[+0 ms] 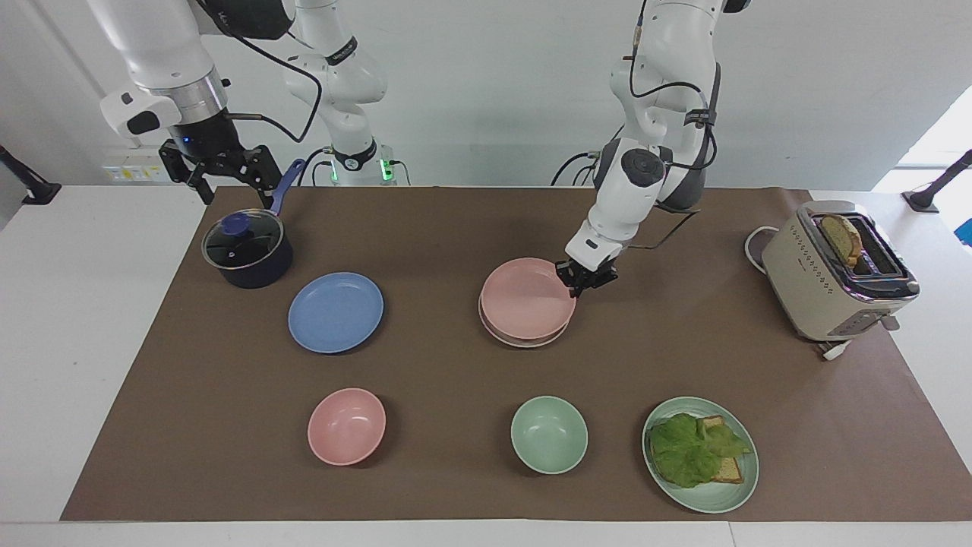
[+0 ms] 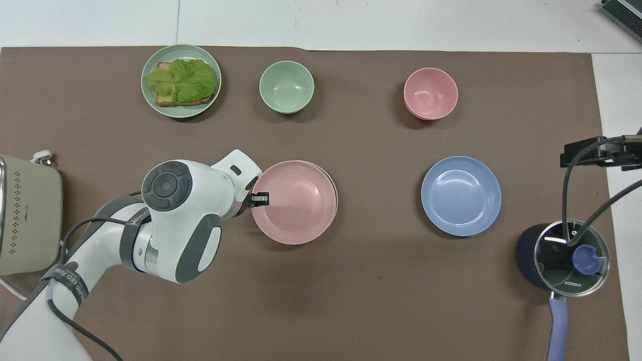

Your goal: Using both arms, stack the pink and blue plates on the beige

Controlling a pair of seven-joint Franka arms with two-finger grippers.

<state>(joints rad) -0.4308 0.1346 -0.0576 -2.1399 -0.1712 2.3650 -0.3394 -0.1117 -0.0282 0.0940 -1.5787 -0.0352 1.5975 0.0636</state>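
The pink plate (image 1: 526, 298) (image 2: 296, 202) lies on the beige plate (image 1: 524, 342) (image 2: 335, 200) at mid-table, slightly off centre, so only a thin cream edge shows. My left gripper (image 1: 575, 287) (image 2: 261, 199) is shut on the pink plate's rim, on the side toward the left arm's end. The blue plate (image 1: 336, 311) (image 2: 461, 195) lies flat on the mat toward the right arm's end, with nothing touching it. My right gripper (image 1: 228, 186) hangs open in the air near the pot, holding nothing.
A dark pot with a glass lid (image 1: 247, 248) stands beside the blue plate, nearer the robots. A pink bowl (image 1: 346, 425), a mint bowl (image 1: 548, 434) and a mint plate (image 1: 714, 505) with lettuce and toast line the mat's edge farthest from the robots. A toaster (image 1: 835, 273) stands at the left arm's end.
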